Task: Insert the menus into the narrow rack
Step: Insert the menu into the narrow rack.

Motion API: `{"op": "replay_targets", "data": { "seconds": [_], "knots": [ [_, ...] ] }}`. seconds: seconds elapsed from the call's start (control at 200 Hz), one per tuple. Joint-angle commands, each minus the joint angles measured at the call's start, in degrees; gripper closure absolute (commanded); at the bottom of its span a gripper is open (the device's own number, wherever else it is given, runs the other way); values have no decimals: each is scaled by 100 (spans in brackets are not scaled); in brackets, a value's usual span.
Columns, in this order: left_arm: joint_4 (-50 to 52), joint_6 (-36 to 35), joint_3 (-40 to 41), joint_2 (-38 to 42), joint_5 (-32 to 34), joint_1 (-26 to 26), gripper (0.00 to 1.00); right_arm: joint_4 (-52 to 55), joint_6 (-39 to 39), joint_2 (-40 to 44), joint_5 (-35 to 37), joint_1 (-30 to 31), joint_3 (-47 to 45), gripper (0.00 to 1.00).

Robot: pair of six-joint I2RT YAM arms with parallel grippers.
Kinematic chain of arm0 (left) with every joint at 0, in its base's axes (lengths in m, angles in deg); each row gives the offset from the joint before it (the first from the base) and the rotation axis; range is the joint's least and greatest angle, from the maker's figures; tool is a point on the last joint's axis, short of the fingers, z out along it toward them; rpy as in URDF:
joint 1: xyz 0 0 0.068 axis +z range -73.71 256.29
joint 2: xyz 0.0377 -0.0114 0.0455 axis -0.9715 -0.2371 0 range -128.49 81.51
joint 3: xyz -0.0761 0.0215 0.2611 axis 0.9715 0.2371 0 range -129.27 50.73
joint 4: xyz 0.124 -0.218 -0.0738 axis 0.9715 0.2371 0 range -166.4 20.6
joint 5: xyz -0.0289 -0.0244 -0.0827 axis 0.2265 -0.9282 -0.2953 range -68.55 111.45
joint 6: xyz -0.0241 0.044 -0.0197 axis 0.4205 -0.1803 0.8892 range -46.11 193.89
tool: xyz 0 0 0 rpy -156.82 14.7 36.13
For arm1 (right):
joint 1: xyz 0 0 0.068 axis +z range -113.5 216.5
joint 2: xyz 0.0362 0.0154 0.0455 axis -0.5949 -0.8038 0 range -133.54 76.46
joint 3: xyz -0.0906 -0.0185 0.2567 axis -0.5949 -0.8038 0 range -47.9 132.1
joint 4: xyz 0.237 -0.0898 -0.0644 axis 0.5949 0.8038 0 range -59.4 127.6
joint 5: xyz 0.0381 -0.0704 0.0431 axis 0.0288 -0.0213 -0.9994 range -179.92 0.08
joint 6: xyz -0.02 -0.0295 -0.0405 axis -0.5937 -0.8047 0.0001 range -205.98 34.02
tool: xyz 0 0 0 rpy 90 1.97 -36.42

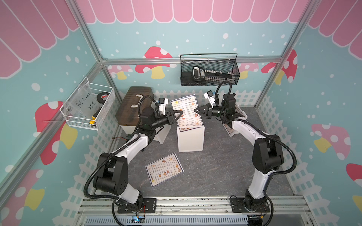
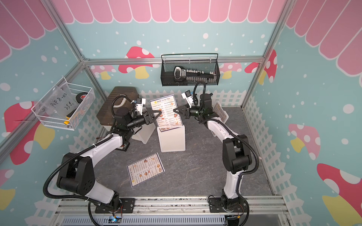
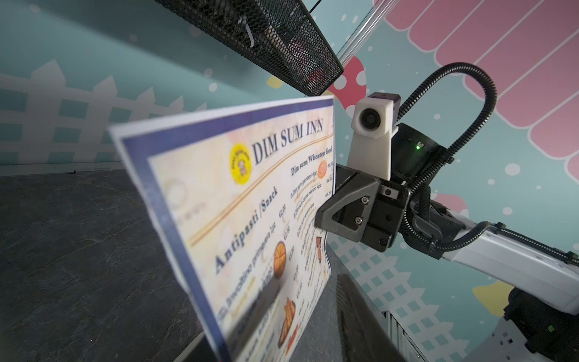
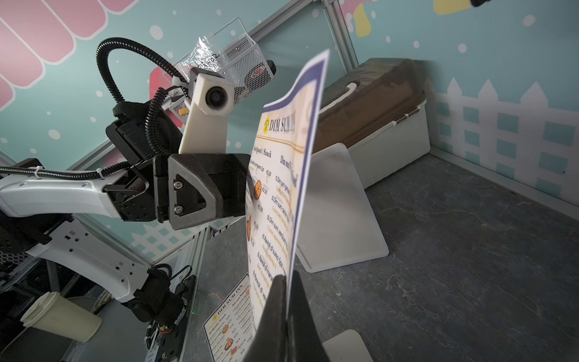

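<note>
Because the right fingers [image 4: 272, 316] are clenched on the right edge of the upright menu [image 1: 187, 111], you hold this thin sheet from that side alone. Opposite, the left fingers [image 4: 191, 200] stand released and part spread, straddling the menu's left edge without clamping it. Between them the menu stands nearly vertical, heading uppermost. Its lower end is just above the mouth of the rack [image 1: 191, 140], a narrow white box at the middle of the surface [image 1: 215, 166].

Hazards, as judged. The sheet shows a slight bow in the right wrist view. Pressing it down from one edge could buckle it or jam a lower corner against the rack wall. The rack looks light and unfixed, so a sideways push could slide or tip it. Letting go too soon might leave the menu leaning out.

Remaining work. A flat menu [image 1: 164, 169] lies face up on the near surface, well apart from the rack. A third menu [image 2: 219, 110] leans at the far right, partly hidden behind the right arm [image 2: 217, 127].

Setting. The surface is dark grey and stone-patterned. A white stand [image 1: 160, 135] and a brown-lidded box [image 1: 135, 105] sit at the far left. A black mesh basket [image 1: 209, 70] hangs on the far wall and a white wire basket [image 1: 88, 105] on the left wall. The walls [image 1: 313, 97] are teal, with mushrooms, a white fence and pink scallops.
</note>
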Motion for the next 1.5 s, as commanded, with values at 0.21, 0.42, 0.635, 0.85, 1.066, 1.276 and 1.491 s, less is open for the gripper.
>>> {"op": "replay_targets", "data": {
  "seconds": [0.21, 0.42, 0.635, 0.85, 1.066, 1.276, 1.491],
  "knots": [
    [-211, 141, -21, 34, -31, 40, 57, -603, 142, 320, 198, 18, -318, 100],
    [-226, 165, -38, 0, -48, 32, 57, -782, 209, 381, 286, 15, -362, 100],
    [-269, 193, -41, -20, -58, 32, 57, -876, 257, 373, 295, 10, -367, 100],
    [-270, 209, -50, -35, -64, 36, 57, -1122, 415, 389, 317, 10, -471, 100],
    [-282, 213, -57, -55, -67, 37, 57, -1325, 425, 503, 426, 5, -743, 100],
    [-303, 229, -63, -81, -67, 28, 57, -1504, 451, 590, 470, -5, -918, 100],
    [-308, 249, -77, -105, 48, 32, 63, -1762, 563, 697, 532, -34, -1160, 100]
  ]
}}
